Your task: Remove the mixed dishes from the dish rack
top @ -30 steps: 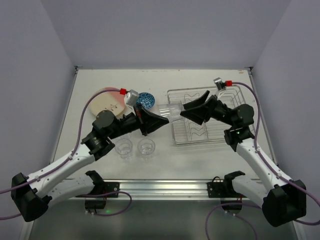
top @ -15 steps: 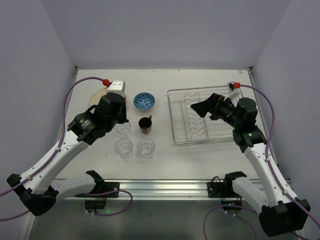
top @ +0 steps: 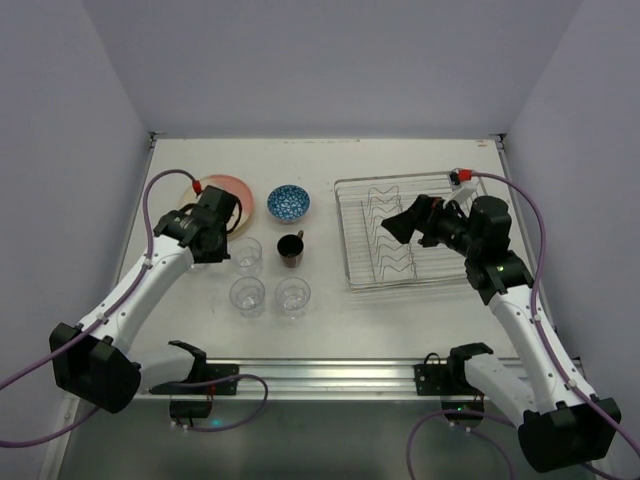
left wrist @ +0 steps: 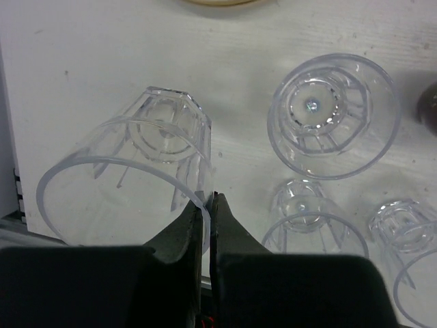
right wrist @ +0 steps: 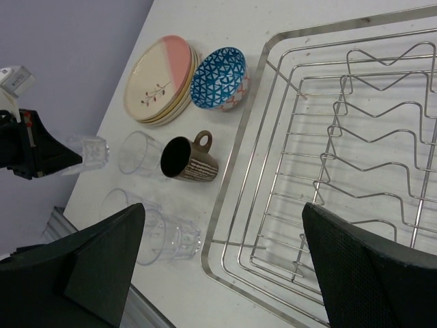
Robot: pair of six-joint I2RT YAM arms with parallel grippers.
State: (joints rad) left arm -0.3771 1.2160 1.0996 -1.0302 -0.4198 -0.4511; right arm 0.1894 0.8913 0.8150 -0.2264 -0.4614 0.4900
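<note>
One tumbler [left wrist: 126, 178], frame left, hangs tilted, its rim pinched in the left gripper [left wrist: 208, 199]. That thin hold may slip, toppling it onto neighbouring tumblers [left wrist: 332, 116]. Right gripper [right wrist: 222, 212] spread wide, empty.

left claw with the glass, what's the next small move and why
Probably lower the left claw and set its tumbler upright on the bare table beside the other three tumblers, then open. The claw is shut on that tumbler's rim, holding it tilted over the table. The dish rack looks empty, so this seems the last dish to place.
</note>
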